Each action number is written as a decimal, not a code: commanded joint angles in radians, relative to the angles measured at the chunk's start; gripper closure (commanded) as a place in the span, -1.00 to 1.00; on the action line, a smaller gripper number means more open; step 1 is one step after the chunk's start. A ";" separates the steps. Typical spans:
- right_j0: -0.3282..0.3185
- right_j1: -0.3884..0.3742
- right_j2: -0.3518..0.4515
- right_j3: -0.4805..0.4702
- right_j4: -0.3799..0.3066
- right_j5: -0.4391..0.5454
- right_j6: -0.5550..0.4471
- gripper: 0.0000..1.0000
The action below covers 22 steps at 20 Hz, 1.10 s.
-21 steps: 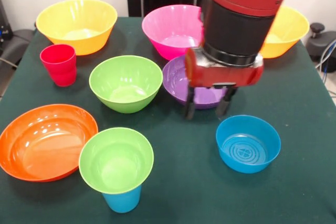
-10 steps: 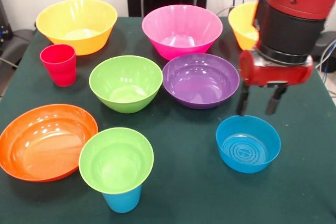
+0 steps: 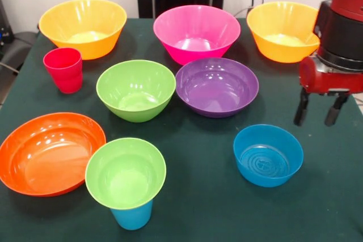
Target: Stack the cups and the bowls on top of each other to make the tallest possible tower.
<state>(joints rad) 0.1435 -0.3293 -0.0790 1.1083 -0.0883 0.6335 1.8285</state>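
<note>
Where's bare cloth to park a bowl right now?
Bare cloth lies along the near edge between the sky blue cup and small blue bowl, and right of that bowl, below the open gripper. Crowded among the lime green bowl, purple bowl and pink bowl.

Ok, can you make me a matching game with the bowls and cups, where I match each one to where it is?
Things:
1. red cup
2. small green bowl
3. purple bowl
4. gripper

Places:
A. sitting on the blue cup
B. in front of the pink bowl
C. in the air, to the right of the blue bowl
D. beside the big green bowl, near a yellow bowl

Pairs: 1-D, 2-A, 3-B, 4-C
</note>
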 commanded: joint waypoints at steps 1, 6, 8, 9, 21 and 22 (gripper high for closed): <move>0.028 0.097 -0.002 0.081 -0.021 -0.085 0.201 -1.00; 0.046 0.145 -0.039 0.058 -0.049 -0.130 0.223 -1.00; 0.052 0.163 -0.054 0.047 -0.052 -0.147 0.229 -1.00; 0.054 0.173 -0.060 0.041 -0.055 -0.155 0.228 -1.00; 0.034 0.251 -0.088 -0.119 -0.026 -0.112 0.164 -1.00; 0.036 0.261 -0.088 -0.125 -0.025 -0.119 0.169 -1.00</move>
<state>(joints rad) 0.1968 -0.1470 -0.2121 1.0468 -0.0894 0.5248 1.9170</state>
